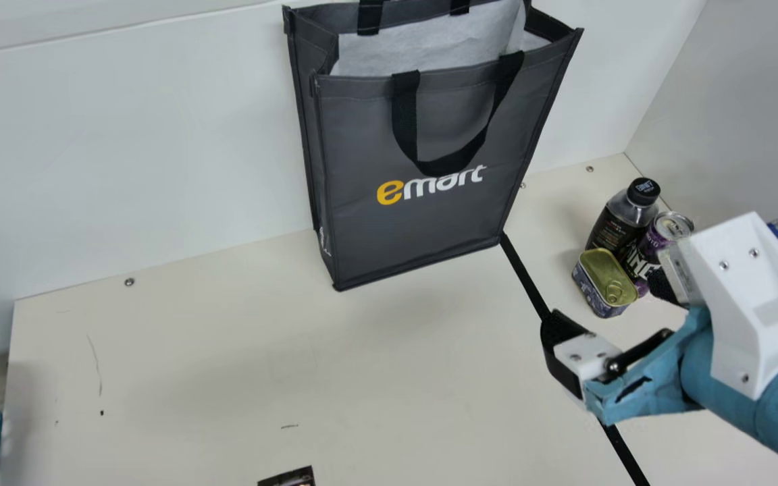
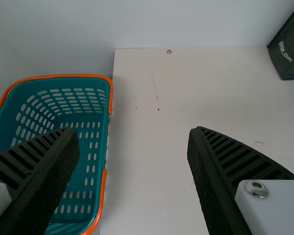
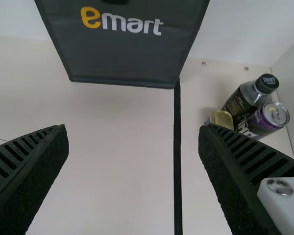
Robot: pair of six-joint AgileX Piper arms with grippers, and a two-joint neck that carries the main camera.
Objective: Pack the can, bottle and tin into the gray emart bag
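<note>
While the right gripper hangs over the desk, fingers wide apart, the bottle, can and tin huddle just past its outer finger, close by the right-hand wall! And there's the gray emart bag, open-mouthed at the back wall, a broad run of desk reaching to the left edge, where the left gripper, fingers also spread, hovers near the teal basket.

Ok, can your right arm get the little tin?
Probably yes: my right gripper is open nearby, and the near side of the tin looks free, though the bottle and can crowd it behind.
</note>
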